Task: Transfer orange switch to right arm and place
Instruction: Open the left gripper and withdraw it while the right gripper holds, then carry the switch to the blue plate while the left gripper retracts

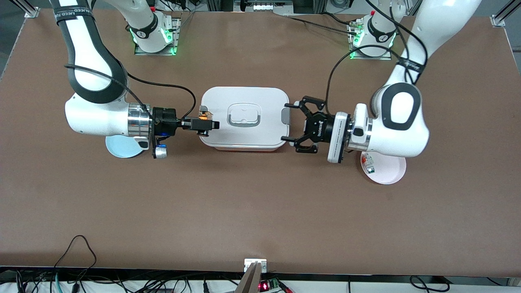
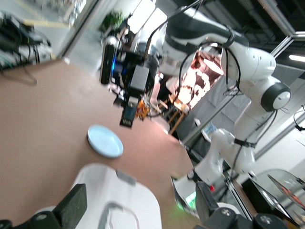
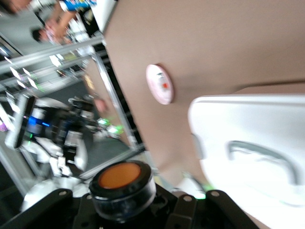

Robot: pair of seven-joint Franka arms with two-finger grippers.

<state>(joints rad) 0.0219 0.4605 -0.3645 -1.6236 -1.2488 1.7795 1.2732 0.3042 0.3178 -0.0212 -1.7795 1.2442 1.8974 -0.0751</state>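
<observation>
Orange switch (image 1: pixel 203 118): pinched in the right gripper (image 1: pixel 204 123), over the white lidded box (image 1: pixel 244 118) at its 9 o'clock edge.
Right gripper: slim fingers closed on the switch.
Left gripper (image 1: pixel 296 127): fingers spread wide, holding nothing, at the box's 3 o'clock edge.
Blue plate (image 1: pixel 122 147): under the right wrist.
Pink plate (image 1: pixel 386 169): under the left wrist, small pieces on it.

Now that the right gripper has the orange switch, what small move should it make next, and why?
Probably the right gripper, shut on the orange switch over the white box's edge, should draw back toward the blue plate near its wrist. The left gripper is open and holds nothing, so the transfer looks complete.
</observation>
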